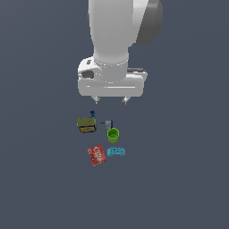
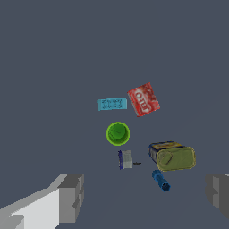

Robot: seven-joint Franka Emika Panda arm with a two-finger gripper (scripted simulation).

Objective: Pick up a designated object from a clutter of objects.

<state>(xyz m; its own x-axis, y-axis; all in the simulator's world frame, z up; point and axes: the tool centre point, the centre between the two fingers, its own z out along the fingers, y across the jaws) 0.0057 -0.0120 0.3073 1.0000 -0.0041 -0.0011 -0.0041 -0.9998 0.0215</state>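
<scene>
The designated object is a tiny dark-blue piece [image 1: 92, 113] just behind the olive-yellow box [image 1: 86, 125]; it also shows in the wrist view [image 2: 160, 180] next to the box [image 2: 174, 157]. My gripper [image 1: 110, 100] hangs open and empty above the clutter, a little to the exterior view's right of the blue piece. In the wrist view the gripper [image 2: 144, 197] has its two fingers [image 2: 71, 197] wide apart, and the blue piece lies between them, nearer one finger.
A lime green cup [image 1: 113, 134] [image 2: 118, 133], a small grey-and-blue item [image 1: 108, 123] [image 2: 125, 159], a cyan studded brick [image 1: 116, 152] [image 2: 112, 104] and a red flat packet [image 1: 96, 155] [image 2: 143, 99] lie close by on the dark grey surface.
</scene>
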